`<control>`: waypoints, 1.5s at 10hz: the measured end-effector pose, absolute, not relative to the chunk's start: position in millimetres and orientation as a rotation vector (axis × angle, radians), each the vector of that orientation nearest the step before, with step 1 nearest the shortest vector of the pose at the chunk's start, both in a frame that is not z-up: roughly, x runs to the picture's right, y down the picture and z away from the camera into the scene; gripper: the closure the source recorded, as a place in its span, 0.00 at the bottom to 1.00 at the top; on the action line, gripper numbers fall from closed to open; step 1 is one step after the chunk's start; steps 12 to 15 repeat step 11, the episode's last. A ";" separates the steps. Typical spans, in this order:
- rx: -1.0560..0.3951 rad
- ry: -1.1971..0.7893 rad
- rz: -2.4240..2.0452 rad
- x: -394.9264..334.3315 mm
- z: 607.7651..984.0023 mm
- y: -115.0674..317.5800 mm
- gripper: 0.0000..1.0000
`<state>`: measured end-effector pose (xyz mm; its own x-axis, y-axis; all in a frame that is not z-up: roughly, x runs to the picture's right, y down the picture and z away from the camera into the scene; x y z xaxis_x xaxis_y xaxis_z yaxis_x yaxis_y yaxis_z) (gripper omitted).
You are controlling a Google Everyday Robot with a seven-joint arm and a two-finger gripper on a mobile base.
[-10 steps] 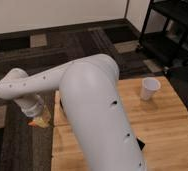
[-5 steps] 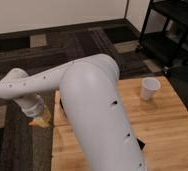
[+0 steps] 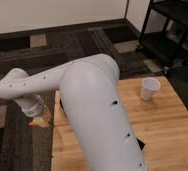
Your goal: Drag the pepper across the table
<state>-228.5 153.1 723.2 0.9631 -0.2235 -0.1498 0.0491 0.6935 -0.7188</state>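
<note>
The hand [image 3: 37,114] hangs low past the left edge of the tabletop [image 3: 172,125], over the dark patterned carpet [image 3: 17,145] — whether it is spread or pressed together cannot be told. An orange-red bit right under it, at the hand's tip, looks like part of its fingers. The broad white arm [image 3: 94,110] covers the tabletop's left side — a white paper cup [image 3: 149,88] stands upright near the far edge, and a black shelf rack [image 3: 172,30] stands beyond.

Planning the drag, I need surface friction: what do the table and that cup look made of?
The table looks like pale wood planks, matte, with visible grain and seams. The cup looks like white paper or plastic, too plain to tell. The gripper is at the table's left edge.
</note>
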 end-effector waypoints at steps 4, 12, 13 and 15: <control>-0.792 0.234 -0.154 -228.5 723.2 153.1 0.42; -0.792 0.234 -0.154 -228.5 723.2 153.2 0.20; -0.792 0.234 -0.154 -228.5 723.2 153.2 0.20; -0.792 0.234 -0.154 -228.5 723.2 153.2 0.20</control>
